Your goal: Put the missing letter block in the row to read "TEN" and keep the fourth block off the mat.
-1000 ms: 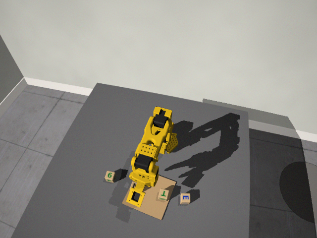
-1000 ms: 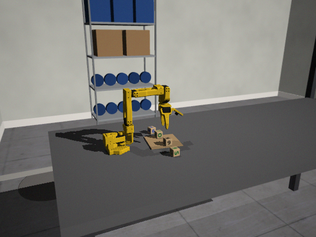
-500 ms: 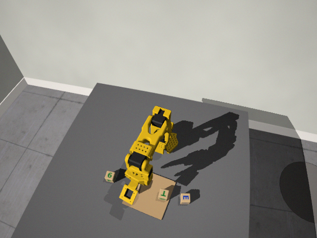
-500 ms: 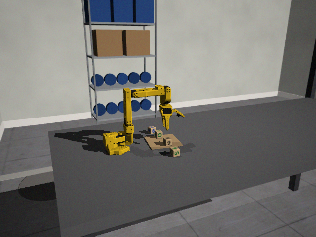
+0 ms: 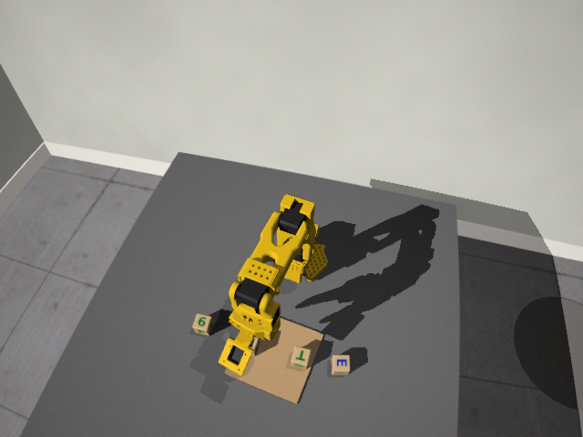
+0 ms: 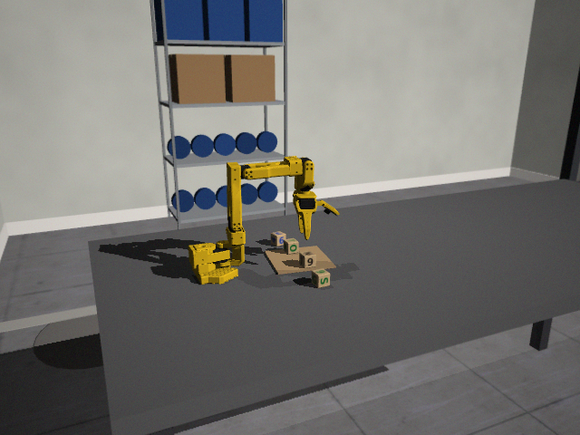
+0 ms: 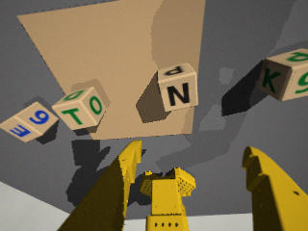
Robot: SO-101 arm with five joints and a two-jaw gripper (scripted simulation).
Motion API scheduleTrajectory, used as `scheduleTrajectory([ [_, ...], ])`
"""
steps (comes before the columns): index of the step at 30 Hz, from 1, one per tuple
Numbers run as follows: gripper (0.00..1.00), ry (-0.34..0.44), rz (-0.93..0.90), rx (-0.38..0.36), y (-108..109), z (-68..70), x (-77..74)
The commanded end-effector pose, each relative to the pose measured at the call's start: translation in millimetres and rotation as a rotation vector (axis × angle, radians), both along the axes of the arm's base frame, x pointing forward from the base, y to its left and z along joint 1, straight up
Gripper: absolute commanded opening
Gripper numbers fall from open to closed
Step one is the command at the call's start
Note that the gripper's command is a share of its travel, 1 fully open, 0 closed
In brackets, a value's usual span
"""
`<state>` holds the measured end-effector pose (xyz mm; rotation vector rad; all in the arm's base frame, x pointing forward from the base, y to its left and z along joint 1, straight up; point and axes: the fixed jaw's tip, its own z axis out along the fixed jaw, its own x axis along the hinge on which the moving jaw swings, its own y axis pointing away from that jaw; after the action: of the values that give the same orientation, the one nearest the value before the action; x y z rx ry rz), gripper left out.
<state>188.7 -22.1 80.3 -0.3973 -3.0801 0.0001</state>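
The hand (image 7: 188,166) hung open and held nothing above the N block (image 7: 178,89) on the mat (image 7: 115,58).

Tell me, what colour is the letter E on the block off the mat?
Blue; the E block shows it best in the top view.

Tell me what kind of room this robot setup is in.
Probably a storeroom or workshop: a metal shelving rack holds blue bins, cardboard boxes and blue balls, the floor is grey concrete slabs, and the arm works on a plain dark table.
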Motion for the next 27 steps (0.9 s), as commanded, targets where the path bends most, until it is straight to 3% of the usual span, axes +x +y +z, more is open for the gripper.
scheduleTrajectory([
  [1, 0.35, -0.100, -0.025, -0.016, -7, 14.7, 9.1],
  [10, 0.35, -0.112, -0.221, -0.030, -51, 13.4, 12.1],
  [12, 0.35, -0.112, -0.221, -0.030, -51, 13.4, 12.1],
  [19, 0.35, -0.121, -0.388, -0.044, -90, 11.4, 6.3],
  [27, 0.35, -0.123, -0.442, -0.049, -103, 10.5, 2.7],
])
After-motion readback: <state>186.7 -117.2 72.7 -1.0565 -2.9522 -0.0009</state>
